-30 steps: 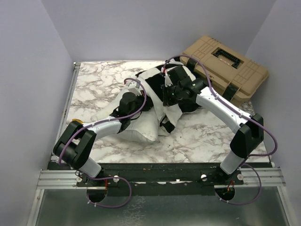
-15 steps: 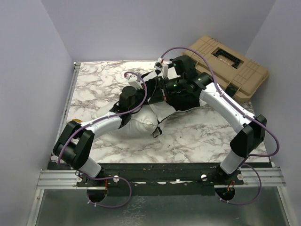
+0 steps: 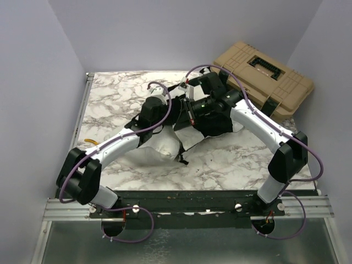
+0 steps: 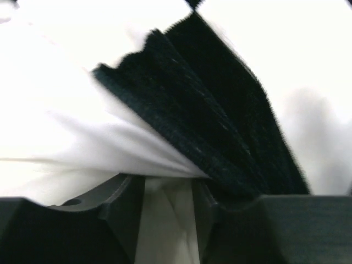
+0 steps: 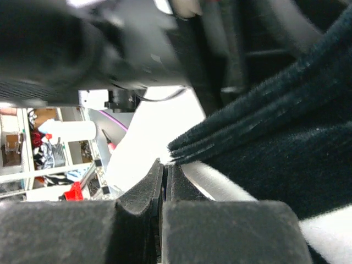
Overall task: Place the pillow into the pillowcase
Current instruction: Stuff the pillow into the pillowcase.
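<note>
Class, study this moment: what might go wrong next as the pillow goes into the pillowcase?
The right pincer seems to pinch the pillowcase only by its edge; it may slip free.
The left pincer stands parted around white cloth, which may snag.
The two pincers work very close together and might collide.

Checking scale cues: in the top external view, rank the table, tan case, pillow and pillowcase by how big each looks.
1. table
2. tan case
3. pillow and pillowcase: not ranked. Their visible parts look about alike, and both are partly covered.
</note>
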Controlling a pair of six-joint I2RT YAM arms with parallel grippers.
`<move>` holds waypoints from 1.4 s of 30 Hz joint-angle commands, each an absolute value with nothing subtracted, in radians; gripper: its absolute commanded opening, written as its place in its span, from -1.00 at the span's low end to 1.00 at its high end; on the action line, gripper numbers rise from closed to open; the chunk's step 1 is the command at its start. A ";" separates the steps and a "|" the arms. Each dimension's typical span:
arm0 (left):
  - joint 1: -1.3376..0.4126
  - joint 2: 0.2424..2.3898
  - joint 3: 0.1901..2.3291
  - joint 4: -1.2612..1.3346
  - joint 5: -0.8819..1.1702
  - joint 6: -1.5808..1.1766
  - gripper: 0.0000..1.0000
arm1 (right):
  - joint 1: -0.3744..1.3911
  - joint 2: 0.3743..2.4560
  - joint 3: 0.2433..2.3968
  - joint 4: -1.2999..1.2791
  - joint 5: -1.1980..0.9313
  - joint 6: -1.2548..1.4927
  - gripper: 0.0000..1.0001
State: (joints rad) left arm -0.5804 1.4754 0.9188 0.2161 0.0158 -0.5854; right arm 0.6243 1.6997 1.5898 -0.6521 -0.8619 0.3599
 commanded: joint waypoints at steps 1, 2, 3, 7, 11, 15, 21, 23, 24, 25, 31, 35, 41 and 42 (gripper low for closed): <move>-0.537 1.336 1.045 -0.138 0.050 -0.547 0.02 | 0.673 1.687 1.605 -0.735 -0.911 0.331 -1.00; -0.524 1.307 1.052 -0.197 0.054 -0.571 0.16 | 0.672 1.679 1.609 -0.716 -0.896 0.350 -0.99; -0.507 1.281 1.059 -0.247 0.063 -0.598 0.25 | 0.671 1.672 1.618 -0.708 -0.889 0.357 -0.99; -0.458 1.210 1.095 -0.415 0.103 -0.703 0.43 | 0.665 1.638 1.626 -0.673 -0.863 0.392 -1.00; -0.410 1.178 1.108 -0.466 0.204 -0.857 0.48 | 0.665 1.598 1.590 -0.620 -0.851 0.424 -1.00; -0.353 1.174 1.078 -0.400 0.348 -0.993 0.51 | 0.665 1.575 1.550 -0.595 -0.870 0.425 -1.00; -0.347 1.184 0.995 -0.102 0.539 -1.159 0.40 | 0.666 1.549 1.505 -0.551 -0.885 0.450 -1.00; -0.347 1.189 0.974 -0.035 0.577 -1.203 0.37 | 0.665 1.548 1.506 -0.554 -0.878 0.447 -1.00; -0.347 1.194 0.956 0.005 0.597 -1.233 0.34 | 0.666 1.546 1.507 -0.547 -0.876 0.451 -0.99; -0.350 1.194 0.932 0.057 0.606 -1.266 0.32 | 0.666 1.547 1.510 -0.543 -0.877 0.454 -1.00; -0.358 1.214 0.824 0.235 0.581 -1.356 0.22 | 0.666 1.537 1.502 -0.509 -0.898 0.465 -0.99; -0.366 1.226 0.786 0.235 0.528 -1.333 0.21 | 0.666 1.523 1.502 -0.488 -0.900 0.476 -0.99; -0.368 1.239 0.752 0.234 0.482 -1.350 0.29 | 0.666 1.510 1.496 -0.483 -0.858 0.484 -0.99; -0.370 1.240 0.750 0.264 0.470 -1.356 0.26 | 0.666 1.515 1.493 -0.483 -0.877 0.481 -1.00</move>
State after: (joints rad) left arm -0.3622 1.2339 0.7685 0.1940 0.5312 -1.3247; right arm 0.6529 1.5684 1.4906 -0.5457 -0.8158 0.4530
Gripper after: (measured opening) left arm 0.645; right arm 0.007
